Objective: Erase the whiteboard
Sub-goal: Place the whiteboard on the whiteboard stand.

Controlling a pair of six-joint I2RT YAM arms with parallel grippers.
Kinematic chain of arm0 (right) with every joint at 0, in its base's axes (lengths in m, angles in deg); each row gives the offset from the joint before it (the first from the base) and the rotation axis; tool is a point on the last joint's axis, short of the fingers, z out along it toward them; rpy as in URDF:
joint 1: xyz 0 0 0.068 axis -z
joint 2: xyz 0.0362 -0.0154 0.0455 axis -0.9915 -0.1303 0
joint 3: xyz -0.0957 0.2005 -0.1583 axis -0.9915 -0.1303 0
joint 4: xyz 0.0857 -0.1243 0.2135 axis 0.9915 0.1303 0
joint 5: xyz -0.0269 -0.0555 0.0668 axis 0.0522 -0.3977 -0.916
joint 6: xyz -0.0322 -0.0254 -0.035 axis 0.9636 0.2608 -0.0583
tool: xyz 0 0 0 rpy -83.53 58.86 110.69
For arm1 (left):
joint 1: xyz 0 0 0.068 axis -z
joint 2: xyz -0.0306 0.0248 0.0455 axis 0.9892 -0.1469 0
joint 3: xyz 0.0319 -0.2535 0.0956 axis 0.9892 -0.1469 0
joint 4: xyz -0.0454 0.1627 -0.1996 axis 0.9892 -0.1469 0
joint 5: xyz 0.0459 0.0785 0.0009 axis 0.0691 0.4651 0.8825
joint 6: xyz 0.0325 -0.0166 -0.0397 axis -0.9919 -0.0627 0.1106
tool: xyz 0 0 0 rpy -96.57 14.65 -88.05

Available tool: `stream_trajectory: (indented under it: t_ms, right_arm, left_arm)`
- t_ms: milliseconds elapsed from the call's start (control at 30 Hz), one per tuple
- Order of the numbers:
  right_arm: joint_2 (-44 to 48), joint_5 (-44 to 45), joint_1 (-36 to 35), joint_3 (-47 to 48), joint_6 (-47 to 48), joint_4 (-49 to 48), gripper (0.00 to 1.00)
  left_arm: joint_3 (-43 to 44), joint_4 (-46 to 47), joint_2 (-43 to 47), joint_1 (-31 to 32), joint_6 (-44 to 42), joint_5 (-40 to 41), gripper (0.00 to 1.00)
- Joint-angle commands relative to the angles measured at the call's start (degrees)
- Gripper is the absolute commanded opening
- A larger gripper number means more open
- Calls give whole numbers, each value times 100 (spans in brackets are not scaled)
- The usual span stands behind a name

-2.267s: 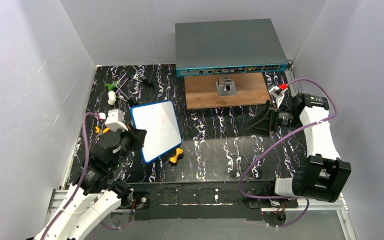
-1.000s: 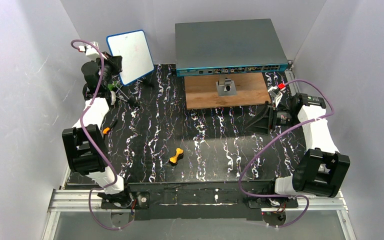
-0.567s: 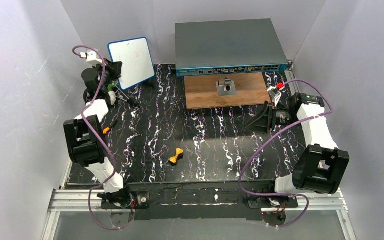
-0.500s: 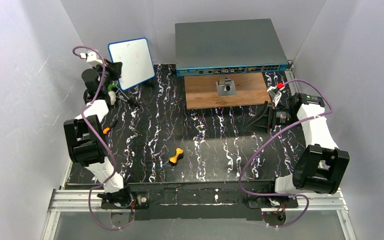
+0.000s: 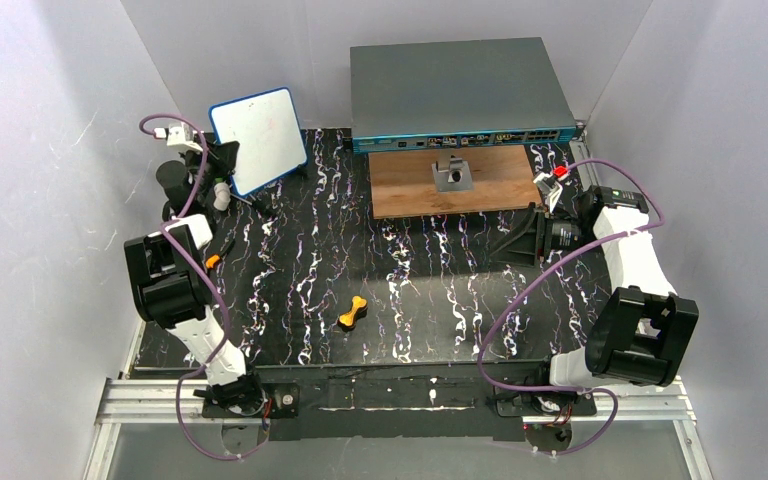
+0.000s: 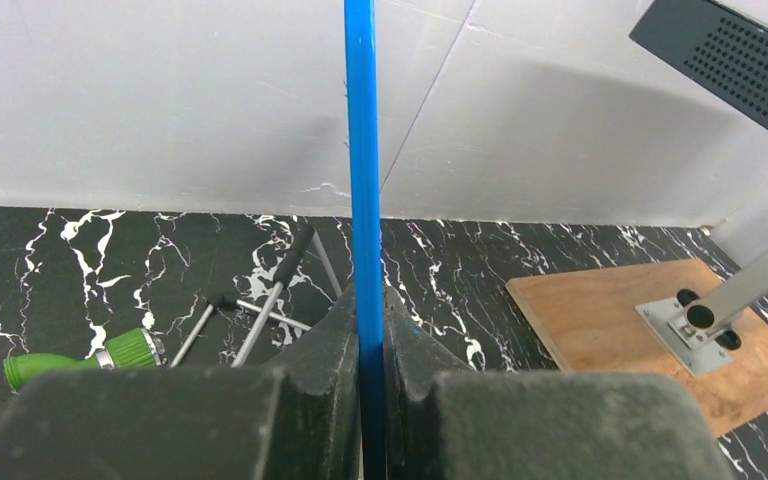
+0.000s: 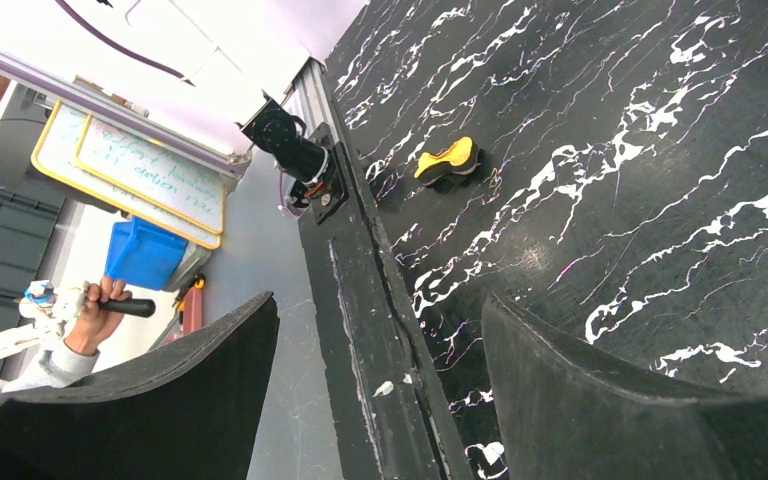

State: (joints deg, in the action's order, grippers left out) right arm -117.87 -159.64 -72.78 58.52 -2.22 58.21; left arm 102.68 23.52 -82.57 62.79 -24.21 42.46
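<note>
A: Seen from above, where's the small flat blue-rimmed whiteboard [image 5: 258, 140]?
B: Held up at the far left by the left gripper [image 5: 222, 160]
A: Left wrist?
B: Fingers squeeze only its thin edge; it may slip
A: Right wrist?
B: The right gripper [image 7: 380, 335] stands wide apart, empty

Overall light: bright and even, falling from overhead and bounced about by the white walls [image 5: 50, 150].
Shadows: soft and faint; there is a grey smear on the back wall below the grey box [image 6: 730, 65] in the left wrist view.
Glare: the whiteboard [image 5: 258, 140] face washes out to plain white from above. The black tabletop [image 7: 530, 250] carries a dull sheen, and the room beyond its edge blows out in the right wrist view.
Focus: the top view is crisp. The left fingers [image 6: 160, 420] and right fingers [image 7: 600, 400] are soft, dark masses close to the lens.
Distortion: the walls splay outward in the top view.
</note>
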Motion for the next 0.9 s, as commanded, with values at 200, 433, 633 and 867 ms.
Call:
stream_trajectory:
  t_ms: [200,433,633,867]
  right_arm:
    - [7,-75,29,-70,-35,-34,80]
    - [1,-86,31,-78,-34,-30,80]
    - [-40,-101,33,-78,-34,-21,80]
    - [-103,-128,33,-70,-33,8,80]
  left_arm:
    - [-679,872,-157,-369,-807,-613,1]
    - [-901,1028,-317,-619,-1030,-550,13]
    - [-824,1008,-359,-744,-1415,-674,18]
    - [-643,733,-383,-814,-1923,-866,17]
